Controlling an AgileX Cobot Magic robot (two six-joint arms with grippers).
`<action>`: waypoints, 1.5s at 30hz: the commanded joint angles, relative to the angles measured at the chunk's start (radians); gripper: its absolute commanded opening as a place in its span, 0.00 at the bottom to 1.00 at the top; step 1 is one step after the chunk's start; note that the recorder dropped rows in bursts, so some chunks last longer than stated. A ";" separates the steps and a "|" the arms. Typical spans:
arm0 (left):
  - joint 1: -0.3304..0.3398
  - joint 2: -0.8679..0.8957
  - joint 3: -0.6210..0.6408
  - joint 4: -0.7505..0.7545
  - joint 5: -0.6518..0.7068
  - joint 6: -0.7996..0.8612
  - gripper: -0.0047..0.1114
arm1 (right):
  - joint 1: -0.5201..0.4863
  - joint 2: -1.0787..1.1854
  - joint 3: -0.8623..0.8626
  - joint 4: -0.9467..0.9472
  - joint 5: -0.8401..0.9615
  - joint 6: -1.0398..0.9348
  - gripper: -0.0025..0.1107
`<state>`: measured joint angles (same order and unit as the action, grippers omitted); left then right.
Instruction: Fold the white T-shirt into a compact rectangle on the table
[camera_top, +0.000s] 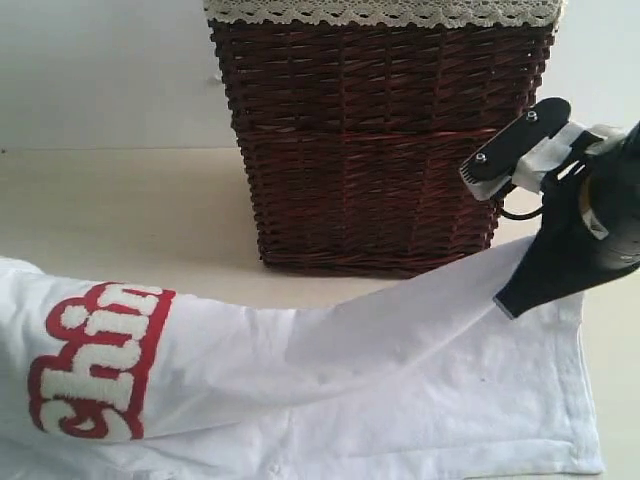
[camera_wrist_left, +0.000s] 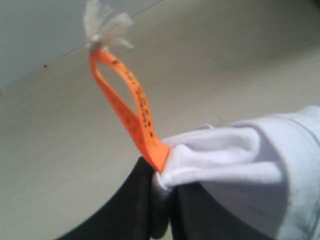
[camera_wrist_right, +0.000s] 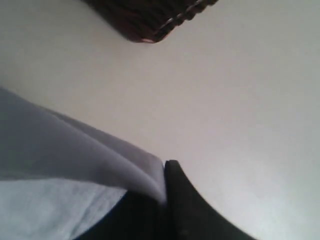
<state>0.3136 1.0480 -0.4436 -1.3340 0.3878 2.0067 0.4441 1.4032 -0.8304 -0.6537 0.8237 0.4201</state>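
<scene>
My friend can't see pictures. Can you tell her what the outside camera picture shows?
A white T-shirt with red-edged letters lies stretched across a pale table, and the right pincer holds its edge up on the right side. Behind it stands a dark brown wicker basket with white lace trim on top.

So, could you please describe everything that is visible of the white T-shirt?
The white T-shirt looks like soft cotton, with fuzzy white lettering outlined in red. It lies partly on the table near the wicker basket, with an upper layer lifted in a long fold. The right tool pinches one end, and the left tool pinches bunched cloth beside a looped orange tag. The hem lies flat on the table.
</scene>
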 joint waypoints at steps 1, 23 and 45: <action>-0.024 0.198 -0.100 -0.127 -0.055 0.090 0.37 | -0.002 0.088 -0.002 -0.286 -0.114 0.248 0.02; -0.628 0.383 -0.280 0.774 0.354 -0.922 0.04 | -0.002 -0.121 -0.083 0.418 -0.074 -0.351 0.02; -0.963 0.620 -0.179 0.988 -0.002 -1.295 0.04 | -0.002 -0.169 -0.013 0.392 -0.105 -0.384 0.02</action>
<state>-0.6447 1.6194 -0.6269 -0.3484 0.4999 0.7447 0.4441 1.2402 -0.8465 -0.2633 0.7358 0.0409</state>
